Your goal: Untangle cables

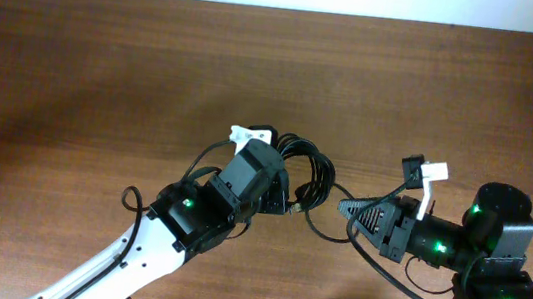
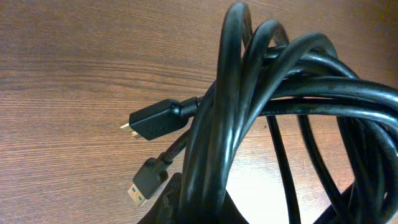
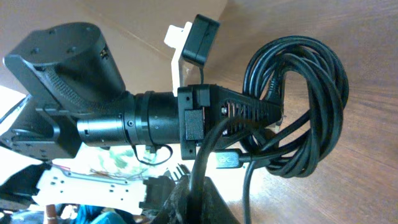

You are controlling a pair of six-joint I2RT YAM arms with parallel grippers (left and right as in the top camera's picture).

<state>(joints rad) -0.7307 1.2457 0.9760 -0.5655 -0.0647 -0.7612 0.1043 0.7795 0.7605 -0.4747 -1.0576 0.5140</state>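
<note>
Evidently the left tool (image 1: 285, 198) and right tool (image 1: 345, 207) each clamp the cables (image 1: 316, 171), whose white print (image 2: 281, 112) is illegible.

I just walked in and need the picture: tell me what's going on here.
Two robot arms are working on a tangled coil of black cables held above the table. The left gripper is shut on the coil. The right gripper is shut on a strand leading out of it. The cables are not yet untangled; the loops lie bunched together.
</note>
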